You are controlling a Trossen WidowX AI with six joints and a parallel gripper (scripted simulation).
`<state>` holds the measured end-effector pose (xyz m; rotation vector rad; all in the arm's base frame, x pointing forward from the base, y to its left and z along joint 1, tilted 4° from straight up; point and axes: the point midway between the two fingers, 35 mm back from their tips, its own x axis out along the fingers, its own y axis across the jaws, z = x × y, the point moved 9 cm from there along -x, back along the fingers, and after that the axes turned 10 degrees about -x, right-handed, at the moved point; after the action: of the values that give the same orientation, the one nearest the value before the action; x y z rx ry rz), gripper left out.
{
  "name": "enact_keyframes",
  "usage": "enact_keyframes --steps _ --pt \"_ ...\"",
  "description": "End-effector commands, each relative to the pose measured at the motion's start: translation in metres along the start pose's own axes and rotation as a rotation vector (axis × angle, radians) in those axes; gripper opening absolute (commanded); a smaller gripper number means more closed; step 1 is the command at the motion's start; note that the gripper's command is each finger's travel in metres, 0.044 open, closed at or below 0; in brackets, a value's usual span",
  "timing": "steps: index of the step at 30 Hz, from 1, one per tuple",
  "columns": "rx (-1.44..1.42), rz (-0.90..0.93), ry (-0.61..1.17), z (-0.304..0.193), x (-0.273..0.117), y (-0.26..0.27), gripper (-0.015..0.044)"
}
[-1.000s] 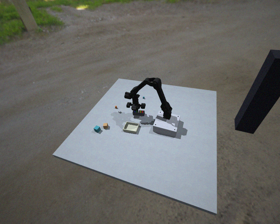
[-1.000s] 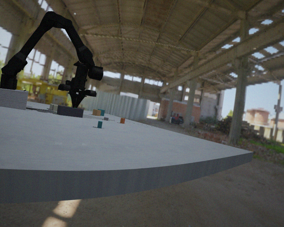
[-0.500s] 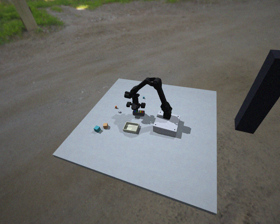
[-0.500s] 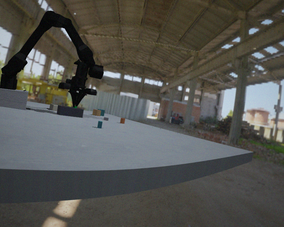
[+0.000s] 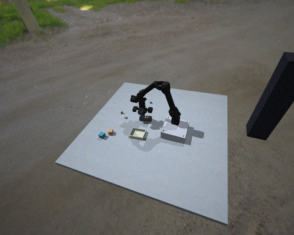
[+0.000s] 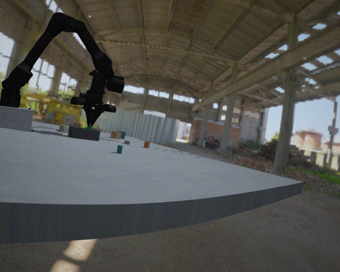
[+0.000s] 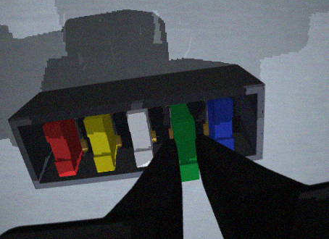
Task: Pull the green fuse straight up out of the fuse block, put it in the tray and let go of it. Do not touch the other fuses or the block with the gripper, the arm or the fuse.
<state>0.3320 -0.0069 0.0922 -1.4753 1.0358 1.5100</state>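
The green fuse (image 7: 185, 143) stands pinched between the two black fingers of the gripper (image 7: 188, 161), its upper end sticking out above the rim of the dark fuse block (image 7: 145, 87) while its lower part sits inside, in the wrist view. To its left in the block are a white fuse (image 7: 139, 136), a yellow fuse (image 7: 102, 141) and a red fuse (image 7: 65, 145); a blue fuse (image 7: 220, 119) stands just beside it on the right, partly hidden by the right finger. Seen from above, the cream tray (image 5: 137, 133) lies near the block on its near-left side, apart from it, with the arm's pale base block (image 5: 174, 131) to the right. An orange cube (image 5: 110, 131) and a teal cube (image 5: 101, 135) sit further left of the tray, well apart from the block; a small orange piece (image 5: 121, 111), a small grey piece (image 5: 125, 117) and a small teal piece (image 5: 150, 102) lie on the far side. Everything rests on a pale grey slab (image 5: 167, 172) crossed by the arm's shadow, set on bare dirt ground (image 5: 66, 63) under a concrete hall roof (image 6: 193, 35) with pillars (image 6: 284, 117), and a dark upright post (image 5: 276, 96) stands off to the right.
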Motion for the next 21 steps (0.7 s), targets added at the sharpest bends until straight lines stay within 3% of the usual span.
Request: enact_keyframes --steps 1,21 --pt "0.003 -0.003 0.003 -0.0004 -0.0031 -0.0009 0.0" --pt "0.005 -0.003 0.004 -0.0004 -0.013 -0.0007 0.0"
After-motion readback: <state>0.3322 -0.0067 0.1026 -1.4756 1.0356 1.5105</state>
